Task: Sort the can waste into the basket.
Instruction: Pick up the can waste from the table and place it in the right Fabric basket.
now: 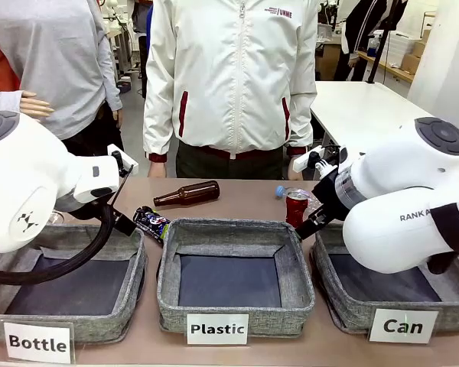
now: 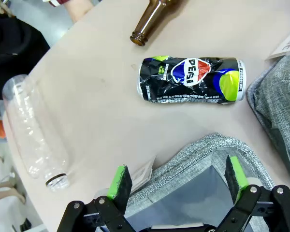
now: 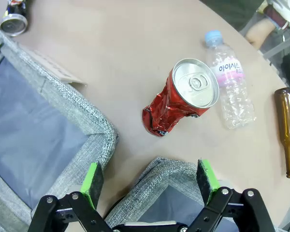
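1. Left hand (image 2: 177, 178) hangs empty, jaws wide, over a grey basket (image 2: 203, 150) corner. The crumpled black can (image 2: 191, 79) lies sideways on the tabletop (image 2: 96, 96) ahead of its fingertips.
2. Right hand (image 3: 150, 176), equally wide and empty, hovers at the Can basket (image 1: 344, 310) rim. The dented red can (image 3: 181, 101) stands just ahead.

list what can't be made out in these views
Front view: grey woven basket labelled "Can": inside mostly covered by the white right arm.
Front view: crushed shiny red can: base behind the rim of the grey basket labelled "Plastic".
Front view: crushed black can with blue and yellow-green print: one end behind the rim of the grey basket labelled "Plastic"; print too small.
Left wrist view: brown glass bottle: body cut off by the top edge.
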